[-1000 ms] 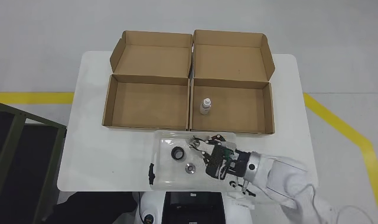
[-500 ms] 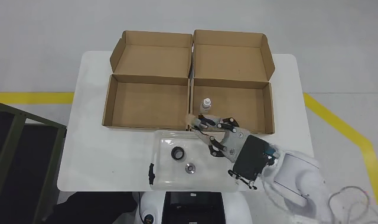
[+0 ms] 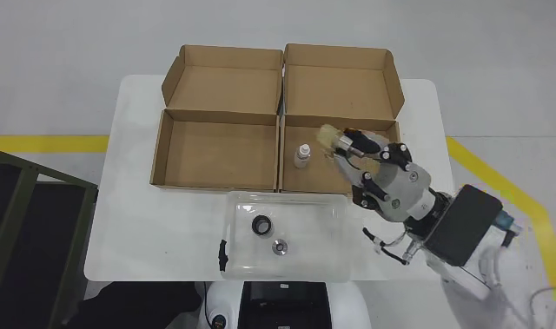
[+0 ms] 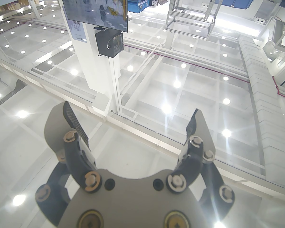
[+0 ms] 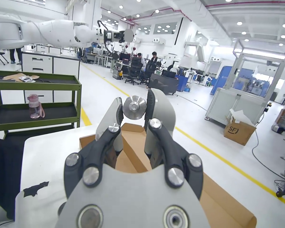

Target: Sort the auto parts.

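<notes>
Cardboard: left box (image 3: pixel 217 153) and right box (image 3: pixel 313 180), open and side by side on the far half of a white table (image 3: pixel 130 199), lids folded back.

- **Right box:** one small white capped part (image 3: pixel 301 155) stands upright near its left wall.
- **Clear plastic tray (image 3: pixel 321 242):** just in front of the boxes. It holds one black ring (image 3: pixel 261 227) and one round metal part (image 3: pixel 280 246), near each other but not touching.
- **Right gripper (image 3: pixel 341 143):** above the right box, just beside the white part. Its jaws are narrowed on a long metal part (image 5: pixel 134 107), seen end-on and held by its sides between the two pads.
- **Left gripper (image 4: pixel 130 117):** turned up toward a gridded ceiling with round lamps, jaws spread wide.
- **Room:** pale grey floor with a yellow line (image 3: pixel 52 143). A green shelf cart (image 5: pixel 35 88) stands beside the table, with a pink bottle (image 5: pixel 34 109) on its middle shelf.
</notes>
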